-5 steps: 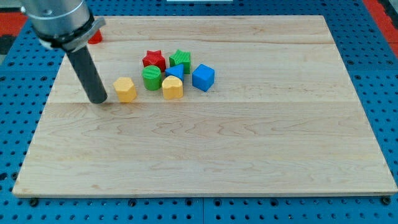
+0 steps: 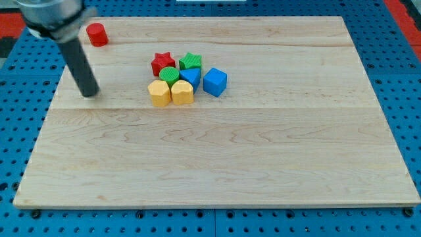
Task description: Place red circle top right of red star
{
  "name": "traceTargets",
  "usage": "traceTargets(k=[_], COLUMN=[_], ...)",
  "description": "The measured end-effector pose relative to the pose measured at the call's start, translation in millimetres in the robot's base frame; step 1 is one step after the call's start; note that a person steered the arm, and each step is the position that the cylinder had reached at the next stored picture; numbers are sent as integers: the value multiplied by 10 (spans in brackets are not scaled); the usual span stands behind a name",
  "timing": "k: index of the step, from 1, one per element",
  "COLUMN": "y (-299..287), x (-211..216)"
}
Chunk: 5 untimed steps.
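Note:
The red circle stands near the board's top left corner, apart from the other blocks. The red star is at the top left of a tight cluster in the board's upper middle. My tip rests on the board below the red circle and well to the left of the cluster. It touches no block.
The cluster holds a green star, a green circle, a blue block, a blue cube, a yellow hexagon and another yellow block. The wooden board lies on a blue pegboard.
The yellow hexagon has slid right into the cluster and nudged the green circle up and right. My tip has drawn back to the left and slightly up, and the red circle now shows fully.

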<state>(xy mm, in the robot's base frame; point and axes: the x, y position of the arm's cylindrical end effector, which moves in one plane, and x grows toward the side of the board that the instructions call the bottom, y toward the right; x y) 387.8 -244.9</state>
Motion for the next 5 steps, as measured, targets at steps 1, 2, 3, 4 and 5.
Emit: traceTargets(k=[1, 2, 3, 4, 5], y=[-201, -452, -270, 516, 1175], x=[-780, -1023, -1498, -1383, -1243])
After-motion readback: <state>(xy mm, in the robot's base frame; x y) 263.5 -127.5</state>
